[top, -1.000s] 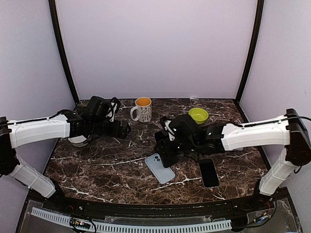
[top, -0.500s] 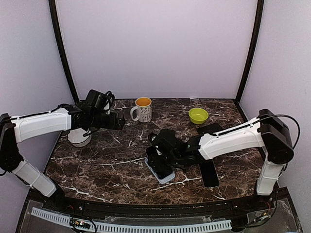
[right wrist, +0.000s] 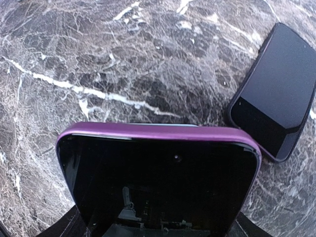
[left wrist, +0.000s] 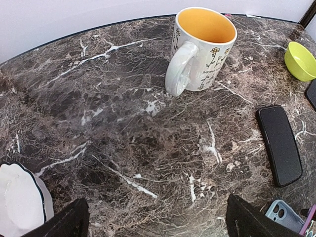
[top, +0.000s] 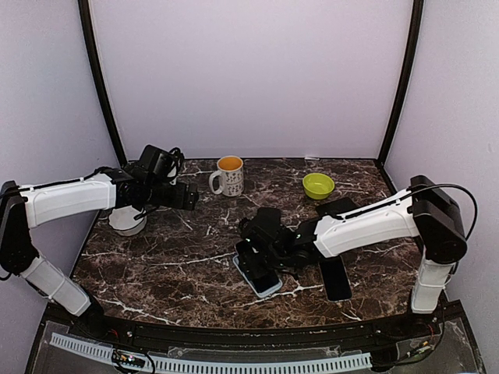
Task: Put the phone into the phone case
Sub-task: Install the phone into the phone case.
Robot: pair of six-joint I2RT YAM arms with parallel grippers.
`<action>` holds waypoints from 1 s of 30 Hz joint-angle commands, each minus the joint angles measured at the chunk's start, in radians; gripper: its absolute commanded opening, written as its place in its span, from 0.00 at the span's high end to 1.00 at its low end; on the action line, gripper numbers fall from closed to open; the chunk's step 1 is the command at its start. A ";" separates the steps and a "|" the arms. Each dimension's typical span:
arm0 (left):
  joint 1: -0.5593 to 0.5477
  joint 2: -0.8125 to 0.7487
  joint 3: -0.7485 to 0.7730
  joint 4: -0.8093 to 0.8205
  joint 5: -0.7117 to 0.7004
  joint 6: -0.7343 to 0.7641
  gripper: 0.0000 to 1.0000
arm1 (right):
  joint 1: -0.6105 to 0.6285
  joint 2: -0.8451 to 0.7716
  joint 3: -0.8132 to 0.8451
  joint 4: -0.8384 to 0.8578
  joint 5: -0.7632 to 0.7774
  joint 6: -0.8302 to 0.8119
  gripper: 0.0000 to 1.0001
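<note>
My right gripper is shut on the phone, which has a black screen and a purple rim. It holds the phone low over the light blue phone case, near the table's front middle. In the right wrist view only a thin pale strip of the case shows behind the phone's top edge. My left gripper is open and empty, at the back left above bare marble. The case's corner shows at the lower right of the left wrist view.
A black phone lies flat right of the case, and another behind the case, seen from both wrists. A white mug with an orange inside, a green bowl and a dark flat thing stand at the back. A white dish sits left.
My right gripper has moved down with the phone, from beside the case to over it, and now covers most of it. My left arm has drawn back slightly.
</note>
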 commanded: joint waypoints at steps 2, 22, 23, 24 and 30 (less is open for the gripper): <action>0.005 -0.025 0.000 -0.005 -0.011 0.018 0.01 | 0.017 0.005 0.056 -0.071 0.005 0.037 1.00; 0.005 -0.022 -0.002 -0.004 0.004 0.023 0.01 | 0.024 0.002 0.060 -0.089 -0.012 0.045 1.00; 0.005 -0.022 -0.001 -0.005 0.006 0.026 0.01 | 0.024 0.006 0.056 -0.091 -0.012 0.048 1.00; 0.005 -0.021 -0.001 -0.005 0.010 0.027 0.01 | 0.024 0.010 0.051 -0.091 -0.014 0.050 1.00; 0.005 -0.017 0.000 -0.005 0.015 0.029 0.01 | 0.024 0.037 0.021 -0.081 -0.008 0.051 1.00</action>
